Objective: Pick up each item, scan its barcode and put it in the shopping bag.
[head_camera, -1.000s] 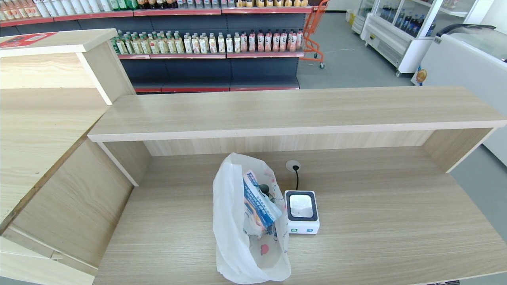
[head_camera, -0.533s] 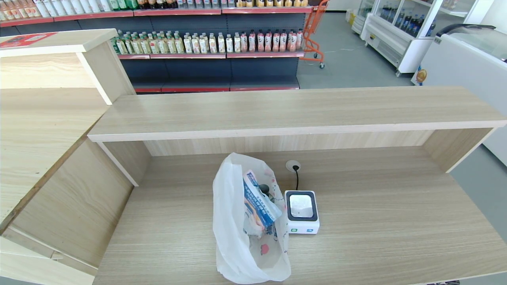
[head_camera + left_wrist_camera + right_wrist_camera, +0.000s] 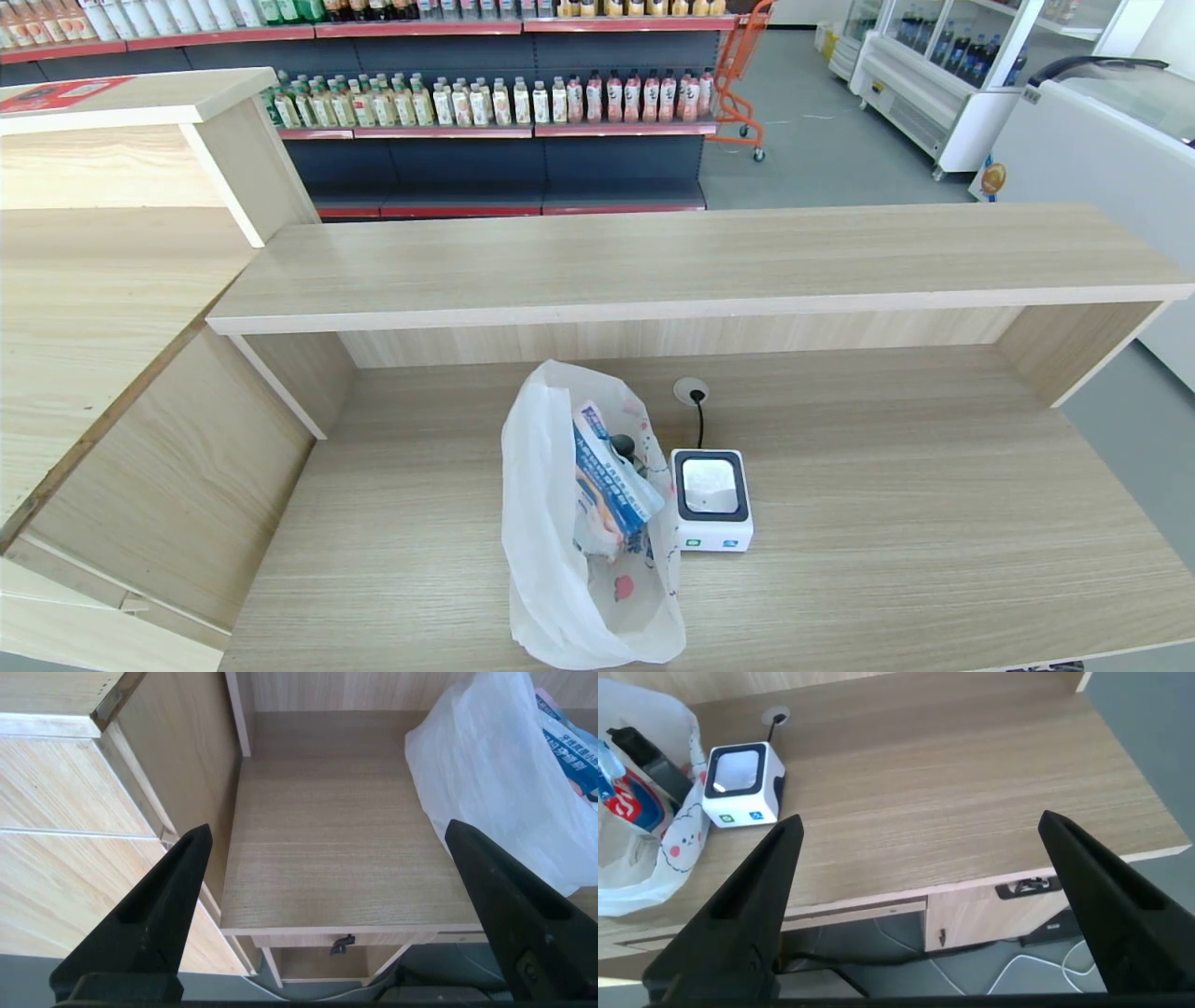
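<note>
Both pairs of jaws are hanging wide, holding nothing, on the near side of the scanner [image 3: 711, 499]. The bag [image 3: 551, 532] is sitting against the scanner's left, a blue pack [image 3: 611, 476] inside. I'm guessing the right jaws will move and close next.

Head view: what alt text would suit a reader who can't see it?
A white shopping bag holding a blue-and-white package sits on a wooden counter beside a small white barcode scanner. Shelves of bottles stand behind.
</note>
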Available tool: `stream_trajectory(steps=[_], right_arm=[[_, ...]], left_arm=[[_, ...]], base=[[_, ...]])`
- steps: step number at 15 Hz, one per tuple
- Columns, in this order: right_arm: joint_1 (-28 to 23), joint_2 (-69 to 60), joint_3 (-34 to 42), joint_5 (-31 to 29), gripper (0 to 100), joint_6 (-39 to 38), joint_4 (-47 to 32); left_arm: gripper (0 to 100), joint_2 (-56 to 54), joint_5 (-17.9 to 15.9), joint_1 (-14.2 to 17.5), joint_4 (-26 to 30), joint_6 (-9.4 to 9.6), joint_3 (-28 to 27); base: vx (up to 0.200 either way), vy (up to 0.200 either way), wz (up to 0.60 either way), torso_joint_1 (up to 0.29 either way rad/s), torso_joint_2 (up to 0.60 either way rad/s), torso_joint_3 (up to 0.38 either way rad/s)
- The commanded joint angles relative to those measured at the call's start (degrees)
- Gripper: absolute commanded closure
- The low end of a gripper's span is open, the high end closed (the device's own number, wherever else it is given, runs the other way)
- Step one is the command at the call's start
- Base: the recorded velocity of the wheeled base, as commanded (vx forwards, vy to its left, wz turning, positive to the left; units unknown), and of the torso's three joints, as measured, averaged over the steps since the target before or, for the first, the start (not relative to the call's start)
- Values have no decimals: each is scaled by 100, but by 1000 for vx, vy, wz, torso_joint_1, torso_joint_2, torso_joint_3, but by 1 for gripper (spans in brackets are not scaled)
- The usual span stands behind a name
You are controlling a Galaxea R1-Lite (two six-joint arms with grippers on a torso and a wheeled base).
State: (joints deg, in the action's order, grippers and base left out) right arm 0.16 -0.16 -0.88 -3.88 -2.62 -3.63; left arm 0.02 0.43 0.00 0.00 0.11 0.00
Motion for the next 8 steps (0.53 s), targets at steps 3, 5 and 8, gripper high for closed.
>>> stream_trajectory(steps=[3,5,8], right_arm=[[2,16,0,1,0,34,-6],[2,25,0,1,0,7,-6],[2,16,0,1,0,-2,-6]], left_arm=[[0,6,-8,0,0,7,0],[0,6,1,0,0,7,0],[0,6,1,0,0,15,0]], base=[[0,-67,0,1,2,1],[0,-200,0,7,0,7],[0,-200,0,12,4,2]])
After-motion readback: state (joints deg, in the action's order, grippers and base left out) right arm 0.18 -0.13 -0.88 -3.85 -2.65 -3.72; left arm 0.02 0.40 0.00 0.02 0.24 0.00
